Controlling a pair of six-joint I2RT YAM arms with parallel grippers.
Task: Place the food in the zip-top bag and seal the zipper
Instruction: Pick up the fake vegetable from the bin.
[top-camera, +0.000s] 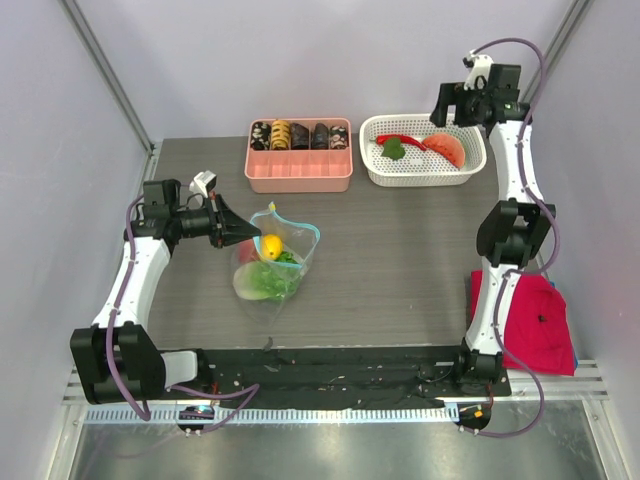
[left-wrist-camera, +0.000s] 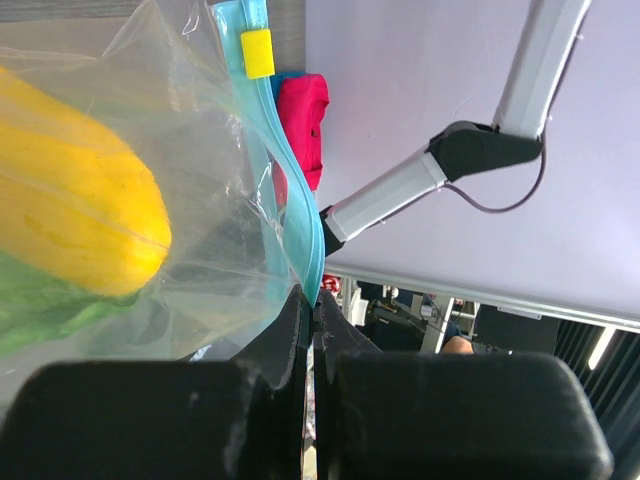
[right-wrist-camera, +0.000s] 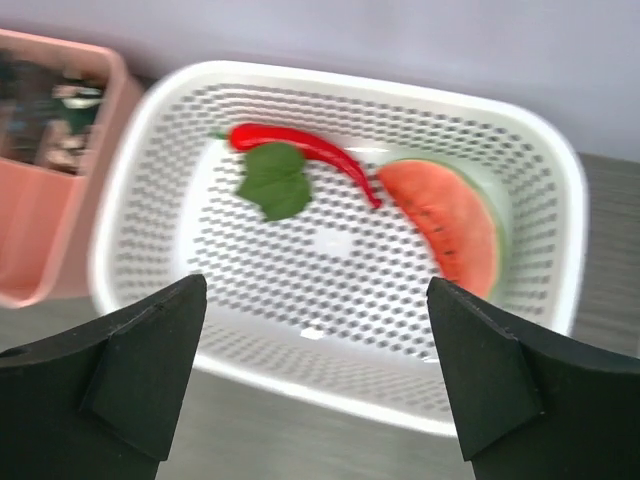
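The clear zip-top bag (top-camera: 272, 262) lies mid-table, holding a yellow piece (top-camera: 270, 246) and green lettuce (top-camera: 270, 282). My left gripper (top-camera: 236, 236) is shut on the bag's light-blue zipper edge (left-wrist-camera: 300, 235) and holds the mouth up; a yellow slider (left-wrist-camera: 257, 52) sits on the strip. In the left wrist view the yellow piece (left-wrist-camera: 70, 215) shows through the plastic. My right gripper (right-wrist-camera: 315, 340) is open and empty above the white basket (top-camera: 470, 172), which holds a red chili (right-wrist-camera: 300, 150), a green leaf (right-wrist-camera: 272, 180) and a watermelon slice (right-wrist-camera: 445, 225).
A pink compartment tray (top-camera: 300, 172) with dark roll pieces stands at the back, left of the basket. A red cloth (top-camera: 535, 325) lies at the right table edge beside the right arm's base. Pale lavender walls close in on both sides.
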